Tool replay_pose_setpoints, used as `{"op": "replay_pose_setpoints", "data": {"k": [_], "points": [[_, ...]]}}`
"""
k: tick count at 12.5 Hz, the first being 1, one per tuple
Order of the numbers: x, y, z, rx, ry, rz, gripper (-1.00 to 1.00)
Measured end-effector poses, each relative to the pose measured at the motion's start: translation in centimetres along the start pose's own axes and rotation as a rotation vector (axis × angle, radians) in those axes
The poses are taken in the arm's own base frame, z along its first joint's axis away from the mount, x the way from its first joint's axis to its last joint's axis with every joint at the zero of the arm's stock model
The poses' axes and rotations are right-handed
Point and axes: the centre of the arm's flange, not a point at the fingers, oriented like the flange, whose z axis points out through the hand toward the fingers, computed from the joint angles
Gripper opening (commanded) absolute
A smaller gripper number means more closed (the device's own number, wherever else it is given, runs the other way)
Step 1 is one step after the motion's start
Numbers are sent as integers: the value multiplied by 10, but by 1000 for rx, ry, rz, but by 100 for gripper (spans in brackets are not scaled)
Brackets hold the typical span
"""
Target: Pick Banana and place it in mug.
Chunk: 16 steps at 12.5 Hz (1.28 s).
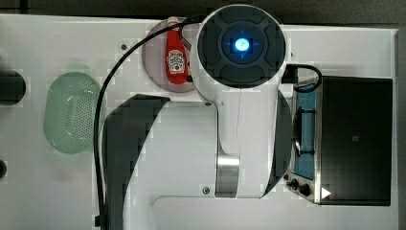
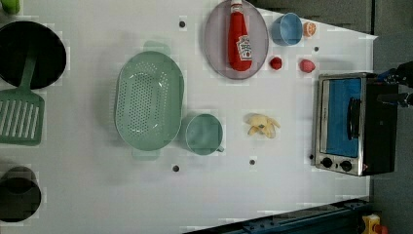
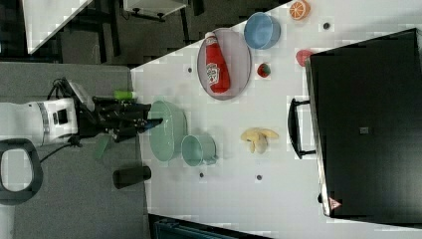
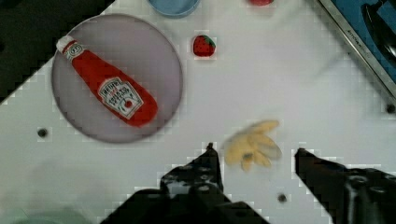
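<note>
Pincer point(image 4: 254, 149) hung open and empty, framing the banana point(image 4: 252, 145) at frame centre; dropping straight, centred, before closing looked wisest.

A white table point(image 2: 292, 195) is seen, on which a green perforated basket point(image 2: 148, 100) lies at the centre. The mug point(image 2: 203, 134) is set touching it at 4 o'clock, the banana point(image 2: 262, 125) beyond, a toaster oven point(image 2: 353, 122) at 3 o'clock, a grey plate point(image 2: 214, 44) at 1 o'clock.
</note>
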Motion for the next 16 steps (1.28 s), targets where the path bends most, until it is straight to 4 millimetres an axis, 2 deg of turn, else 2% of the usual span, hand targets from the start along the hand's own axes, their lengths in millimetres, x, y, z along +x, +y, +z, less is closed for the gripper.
{"op": "replay_pose_setpoints", "data": {"k": [2, 3, 5, 6, 7, 8, 10, 14, 16], "points": [[-32, 33, -7, -70, -97, 13, 82], [-46, 49, -19, -67, -118, 27, 99], [-56, 64, -47, -45, -66, 56, 100], [-54, 62, -55, -12, -32, 60, 100], [-51, 60, -54, 18, -4, 57, 100], [-50, 57, -42, 19, -4, 41, 100], [-45, 45, -3, 6, -3, -9, 100], [-40, 38, 126, -75, -120, -244, 100], [-40, 36, 182, -96, -188, -380, 100]]}}
